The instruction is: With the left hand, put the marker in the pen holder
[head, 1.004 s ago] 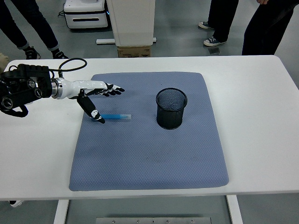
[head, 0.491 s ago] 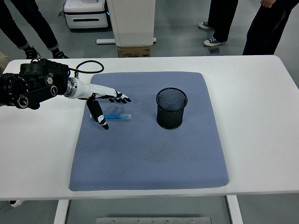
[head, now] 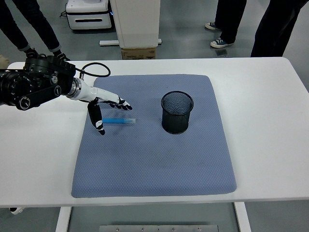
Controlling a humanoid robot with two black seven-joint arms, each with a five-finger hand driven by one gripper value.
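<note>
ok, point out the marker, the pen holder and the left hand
marker [head: 119,121], head view, middle of the blue barrel
pen holder [head: 176,123], head view, front of the mesh wall
left hand [head: 103,104], head view, middle of the hand above the marker's left end

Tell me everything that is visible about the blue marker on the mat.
The marker is a slim, light blue stick, plastic by its look, lying flat and nearly level across the picture on the blue-grey mat, left of the black mesh pen holder and apart from it. The left hand hovers over its left end, fingers spread, thumb pointing down beside it; no grasp shows.
</note>
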